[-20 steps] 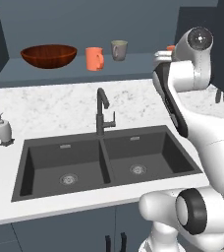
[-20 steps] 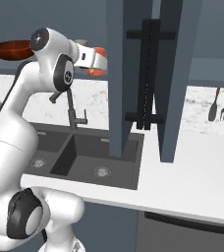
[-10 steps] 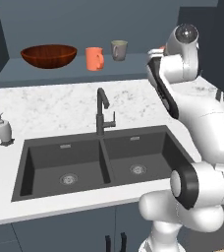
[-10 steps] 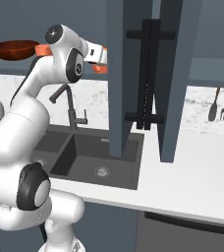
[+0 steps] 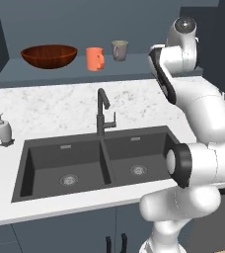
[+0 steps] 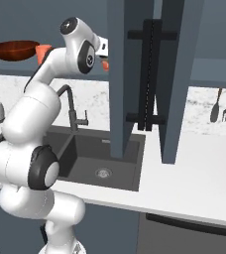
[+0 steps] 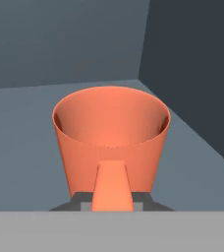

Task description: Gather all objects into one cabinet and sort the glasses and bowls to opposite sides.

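pincer (image 7: 112, 206) is clamped on the orange mug's (image 7: 111, 138) handle, mug upright right ahead of it over the cabinet shelf (image 7: 30, 147), at the far end from the wooden bowl (image 5: 49, 55)

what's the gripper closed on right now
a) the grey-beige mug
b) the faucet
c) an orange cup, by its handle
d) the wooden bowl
c: in the hand view the orange cup sits right ahead of the gripper, its handle running down between the shut fingertips, while the wooden bowl and grey-beige mug sit apart on the shelf.
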Robot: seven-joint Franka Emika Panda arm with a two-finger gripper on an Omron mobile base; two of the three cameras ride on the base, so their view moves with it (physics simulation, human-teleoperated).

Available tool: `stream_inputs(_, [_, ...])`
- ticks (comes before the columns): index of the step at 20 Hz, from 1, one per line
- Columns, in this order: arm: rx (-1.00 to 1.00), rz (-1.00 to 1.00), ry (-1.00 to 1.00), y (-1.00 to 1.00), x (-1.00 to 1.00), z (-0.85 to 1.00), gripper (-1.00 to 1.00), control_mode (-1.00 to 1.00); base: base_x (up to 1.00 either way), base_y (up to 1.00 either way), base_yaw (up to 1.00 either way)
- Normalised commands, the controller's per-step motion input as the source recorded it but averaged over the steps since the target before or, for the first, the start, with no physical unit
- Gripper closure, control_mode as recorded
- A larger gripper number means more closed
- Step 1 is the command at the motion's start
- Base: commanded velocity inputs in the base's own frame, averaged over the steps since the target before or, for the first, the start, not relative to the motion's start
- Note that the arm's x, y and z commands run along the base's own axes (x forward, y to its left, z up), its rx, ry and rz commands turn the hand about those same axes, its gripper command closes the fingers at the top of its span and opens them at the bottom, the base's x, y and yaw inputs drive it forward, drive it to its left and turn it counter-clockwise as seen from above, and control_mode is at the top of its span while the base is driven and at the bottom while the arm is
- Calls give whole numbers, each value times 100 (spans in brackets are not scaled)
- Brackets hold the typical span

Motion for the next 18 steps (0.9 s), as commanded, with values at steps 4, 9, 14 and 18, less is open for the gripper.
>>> stream_inputs(4, [0,-5,0,-10,22,-2,100,-100,0,0,0])
stream_inputs(9, [0,-5,-3,-6,18,-11,100,-100,0,0,0])
stream_inputs(14, [0,-4,-5,-9,22,-23,100,-100,0,0,0])
stream_inputs(18, [-1,-3,-7,-9,10,-24,100,-100,0,0,0])
